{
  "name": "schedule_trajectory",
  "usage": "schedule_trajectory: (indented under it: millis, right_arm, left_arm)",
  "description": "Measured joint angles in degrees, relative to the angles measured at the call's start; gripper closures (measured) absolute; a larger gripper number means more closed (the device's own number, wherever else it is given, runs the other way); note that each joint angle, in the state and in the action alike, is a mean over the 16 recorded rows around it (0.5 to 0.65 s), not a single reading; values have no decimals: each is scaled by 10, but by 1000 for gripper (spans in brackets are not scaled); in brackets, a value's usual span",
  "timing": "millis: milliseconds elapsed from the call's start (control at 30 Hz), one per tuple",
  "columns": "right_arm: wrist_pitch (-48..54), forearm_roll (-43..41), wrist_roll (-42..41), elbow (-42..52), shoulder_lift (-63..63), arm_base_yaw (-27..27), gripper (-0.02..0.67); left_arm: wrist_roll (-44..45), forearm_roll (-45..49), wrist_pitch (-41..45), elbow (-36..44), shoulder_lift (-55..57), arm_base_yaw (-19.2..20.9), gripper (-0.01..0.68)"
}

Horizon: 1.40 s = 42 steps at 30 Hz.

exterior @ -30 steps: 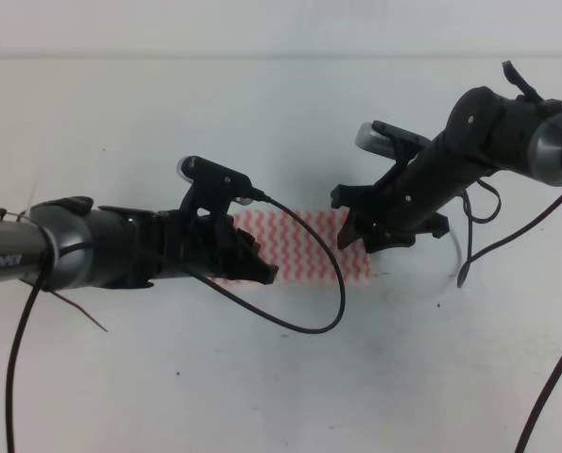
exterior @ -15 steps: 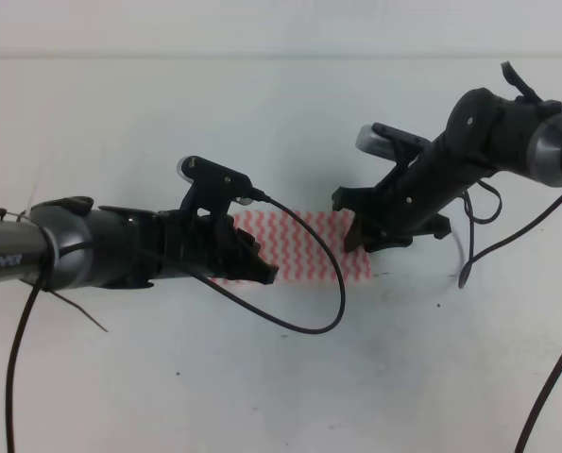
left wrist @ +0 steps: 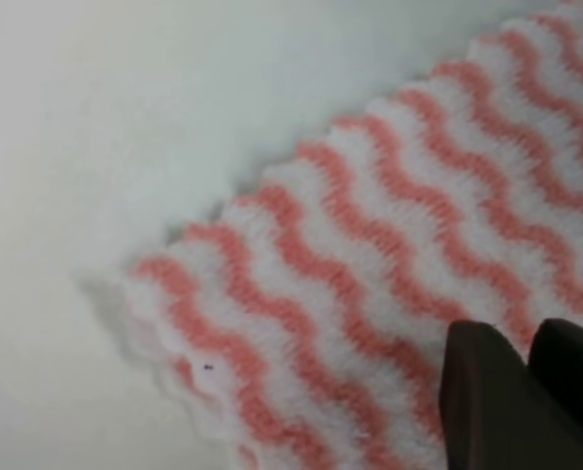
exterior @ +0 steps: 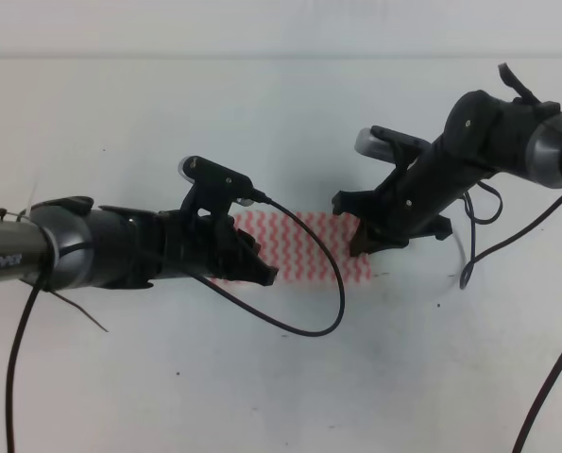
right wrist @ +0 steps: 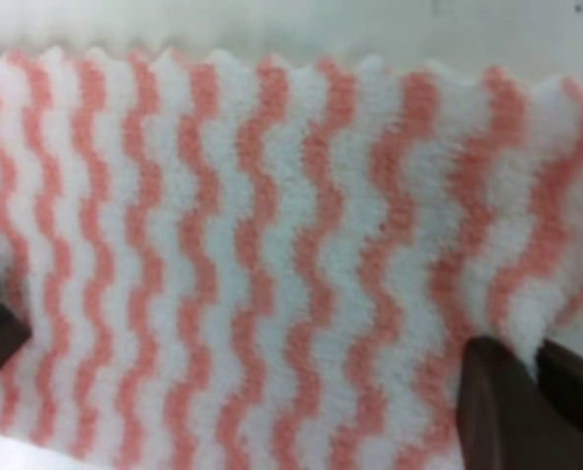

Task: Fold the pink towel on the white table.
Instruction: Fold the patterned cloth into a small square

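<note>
White table [exterior: 281, 113] was covered at its middle by the pink towel [exterior: 304, 247], laid flat. The left gripper [exterior: 258, 264] and right gripper [exterior: 364, 241] were positioned over opposite ends; neither grip state could be told.

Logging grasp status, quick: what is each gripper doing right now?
Left gripper: over the pink towel; open or shut cannot be told.
Right gripper: at the towel's right end; state cannot be told.
</note>
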Motion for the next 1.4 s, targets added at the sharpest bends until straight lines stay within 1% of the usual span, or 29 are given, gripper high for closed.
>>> schedule_trajectory:
  millis: [500,800,933,1200,1400]
  right_arm:
    - [7,77,-48,-33,-15,6,666]
    - [2,88,-57,-35,-15,19,666]
    - [-1,87,-58,-35,-14,24,666]
    - [-4,85,-58,-35,-12,25,665]
    - [-6,83,-57,-34,-11,25,664]
  left_arm:
    - [0,1,30,0,0,0,584]
    - [0,2,53,0,-5,0,584]
    - [0,3,49,0,-17,0,584]
    - [0,15,13,7,-44,0,586]
    - [1,23,-14,25,-54,0,607]
